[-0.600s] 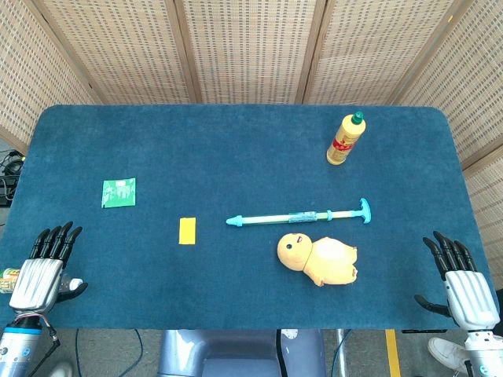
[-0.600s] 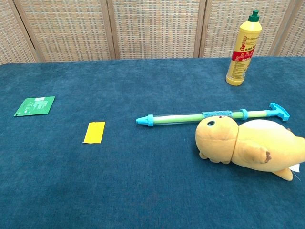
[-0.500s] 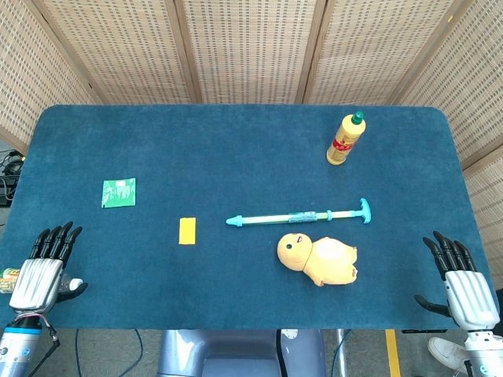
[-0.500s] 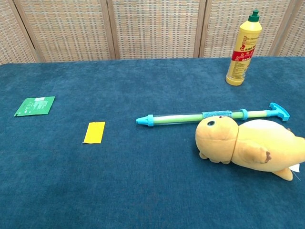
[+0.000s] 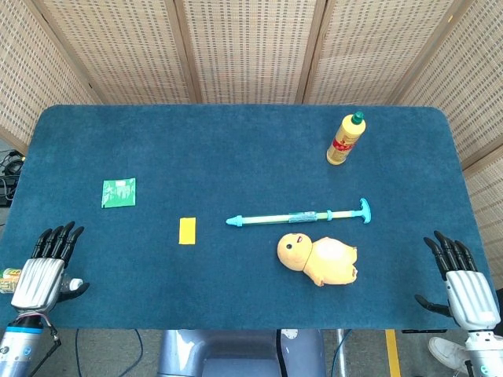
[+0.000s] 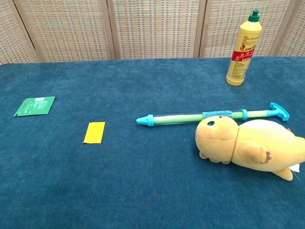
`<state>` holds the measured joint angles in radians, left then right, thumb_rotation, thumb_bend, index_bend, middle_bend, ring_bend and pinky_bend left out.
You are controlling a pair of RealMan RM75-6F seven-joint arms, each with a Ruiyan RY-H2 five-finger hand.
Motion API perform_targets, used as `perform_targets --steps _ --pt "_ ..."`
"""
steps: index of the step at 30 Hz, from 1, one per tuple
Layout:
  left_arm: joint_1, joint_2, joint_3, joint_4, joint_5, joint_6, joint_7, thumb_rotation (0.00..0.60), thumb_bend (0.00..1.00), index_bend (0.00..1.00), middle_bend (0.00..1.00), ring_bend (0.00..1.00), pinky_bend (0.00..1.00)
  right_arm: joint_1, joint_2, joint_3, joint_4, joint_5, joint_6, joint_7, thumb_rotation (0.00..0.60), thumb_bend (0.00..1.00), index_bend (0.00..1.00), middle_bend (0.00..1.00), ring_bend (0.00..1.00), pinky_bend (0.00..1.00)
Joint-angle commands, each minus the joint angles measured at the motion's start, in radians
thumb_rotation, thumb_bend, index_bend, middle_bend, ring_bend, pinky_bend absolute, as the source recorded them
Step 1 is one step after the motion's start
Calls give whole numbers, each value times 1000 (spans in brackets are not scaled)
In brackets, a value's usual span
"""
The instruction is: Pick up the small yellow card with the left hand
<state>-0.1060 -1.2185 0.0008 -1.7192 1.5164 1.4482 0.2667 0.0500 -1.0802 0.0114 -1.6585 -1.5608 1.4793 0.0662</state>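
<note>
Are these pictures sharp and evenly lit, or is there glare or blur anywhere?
Head view: even, soft light, everything sharp, only faint shadows under the yellow bottle and plush toy. Chest view: also sharp, no glare on the small yellow card; the toy looms large because it lies close to the camera and is cut off at the right edge.

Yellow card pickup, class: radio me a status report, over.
Left hand open at near table edge, right hand open, both holding nothing. Yellow card flat on blue cloth, untouched. Nothing lies between left hand and card.
</note>
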Motion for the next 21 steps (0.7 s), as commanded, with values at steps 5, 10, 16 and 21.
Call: perform_targets --steps 5,10,16,21 --pt "-5 -8 -4 8 -3 -5 -12 600 82 0 0 0 0 4 -1 0 -2 3 -10 -10 600 0 0 0 0 0" --pt "-13 -16 -6 8 -4 -18 -11 600 82 0 0 0 0 5 -1 2 -2 10 -14 -5 600 0 0 0 0 0" --pt "-43 -36 -18 -1 -12 -57 -11 600 83 0 0 0 0 4 3 2 -1 10 -12 8 600 0 0 0 0 0" --pt "-83 -74 -35 11 -20 -103 17 600 97 0 0 0 0 4 1 2 -1 7 -12 4 600 0 0 0 0 0"
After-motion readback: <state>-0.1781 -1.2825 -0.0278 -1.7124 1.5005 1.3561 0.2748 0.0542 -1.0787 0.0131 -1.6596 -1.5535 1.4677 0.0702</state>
